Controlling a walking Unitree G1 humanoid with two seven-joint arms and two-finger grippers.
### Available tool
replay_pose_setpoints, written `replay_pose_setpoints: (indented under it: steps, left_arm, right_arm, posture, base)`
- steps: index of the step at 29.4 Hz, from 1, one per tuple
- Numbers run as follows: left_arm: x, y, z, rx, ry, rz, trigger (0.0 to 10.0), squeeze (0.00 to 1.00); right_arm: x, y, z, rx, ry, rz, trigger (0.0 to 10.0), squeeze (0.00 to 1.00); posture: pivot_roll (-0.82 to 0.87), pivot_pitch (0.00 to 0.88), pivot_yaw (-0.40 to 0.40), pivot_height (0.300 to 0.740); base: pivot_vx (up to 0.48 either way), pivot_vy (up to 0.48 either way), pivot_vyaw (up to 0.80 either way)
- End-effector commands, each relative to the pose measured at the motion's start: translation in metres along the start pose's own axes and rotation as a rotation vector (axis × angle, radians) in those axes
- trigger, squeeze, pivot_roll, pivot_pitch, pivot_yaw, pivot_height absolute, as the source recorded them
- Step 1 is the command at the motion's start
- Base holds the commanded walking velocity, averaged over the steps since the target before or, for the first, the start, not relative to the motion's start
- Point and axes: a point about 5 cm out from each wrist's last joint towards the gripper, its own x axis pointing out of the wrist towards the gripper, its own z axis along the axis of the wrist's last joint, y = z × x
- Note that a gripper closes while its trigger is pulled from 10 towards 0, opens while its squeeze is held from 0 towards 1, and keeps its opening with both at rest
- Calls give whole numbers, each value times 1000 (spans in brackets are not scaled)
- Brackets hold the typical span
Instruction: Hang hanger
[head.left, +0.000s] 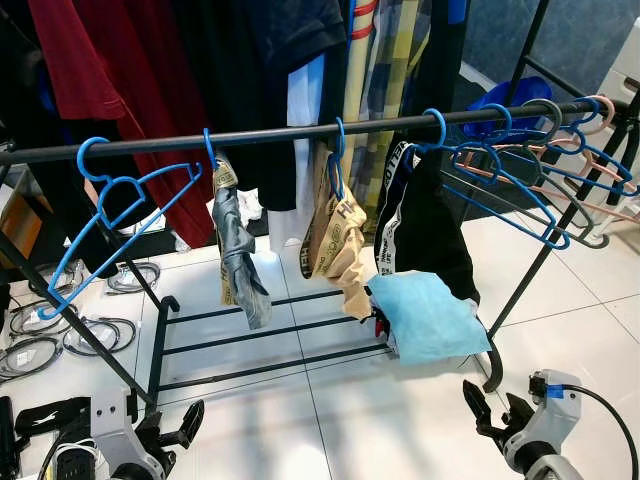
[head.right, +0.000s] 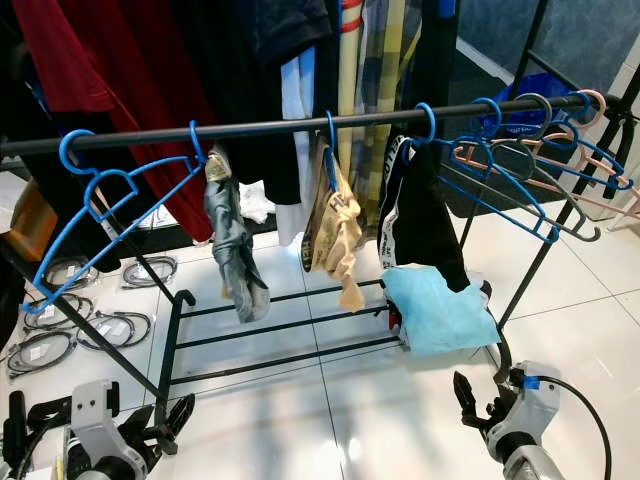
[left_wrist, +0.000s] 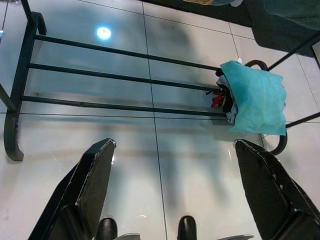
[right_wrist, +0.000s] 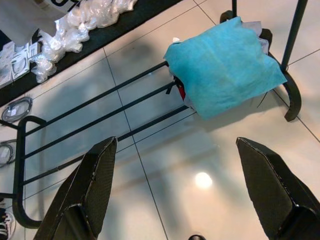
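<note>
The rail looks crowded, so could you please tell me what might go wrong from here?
1. The hangers bunched at the rail's right end overlap, so hooking or lifting one may snag the others.
2. The empty blue hanger on the left hangs tilted and could slip off if bumped.
3. Both tools, left and right, are open and hold nothing.

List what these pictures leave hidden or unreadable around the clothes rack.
- Items under the light blue cloth on the bottom shelf bars: covered; a little red and black peeks out in the wrist views.
- Lettering on the tan garment: too small and folded in the eye views.
- Rail: cut off by the frame's left edge.
- Left gripper and right gripper: open, holding nothing.
</note>
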Motion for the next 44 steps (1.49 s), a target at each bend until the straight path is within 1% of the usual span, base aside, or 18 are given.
replay_pose_setpoints:
  steps: [1,9,11,13,18,26,29,34,37,44]
  left_arm:
    - [-4,4,-3,15,23,15,10000,0]
    - [-5,3,-3,15,23,12,10000,0]
    - [-6,2,-4,12,22,13,10000,0]
    - [-7,2,-4,11,22,13,10000,0]
    - [-11,3,-6,8,25,15,10000,0]
    - [-12,2,-7,19,32,5,10000,0]
    - [-13,-1,-7,34,34,-8,10000,0]
    - [-14,-2,-7,28,29,-10,10000,0]
    - [-15,-1,-7,8,28,-5,10000,0]
    - [-15,0,-6,3,18,-1,10000,0]
  right_arm:
    - [-2,0,-7,18,23,8,10000,0]
    - [-3,2,-7,-12,37,41,10000,0]
    - [-4,2,-8,-15,43,52,10000,0]
    - [-5,2,-9,-14,44,54,10000,0]
    - [-7,-1,-10,26,34,37,10000,0]
    - [-9,-2,-10,25,31,44,10000,0]
    - [-9,-3,-9,26,35,47,10000,0]
    - [-10,-4,-9,26,36,48,10000,0]
    - [-11,-5,-8,27,35,46,10000,0]
    - [-11,-5,-8,29,34,44,10000,0]
  posture:
    - [-43,145,34,740]
    - [-43,153,22,740]
    - [-43,150,18,740]
    - [-43,145,19,740]
    - [-54,149,28,740]
    - [-49,151,24,740]
    - [-45,156,17,740]
    - [-57,168,17,740]
    - [-60,170,20,740]
    - [-55,171,22,740]
  base:
    - [0,0,0]
    - [0,0,0]
    - [0,0,606]
    - [0,0,775]
    - [0,0,0]
    - [0,0,0]
    - [0,-412,0]
    - [0,-450,0]
    - [0,0,0]
    - [0,0,0]
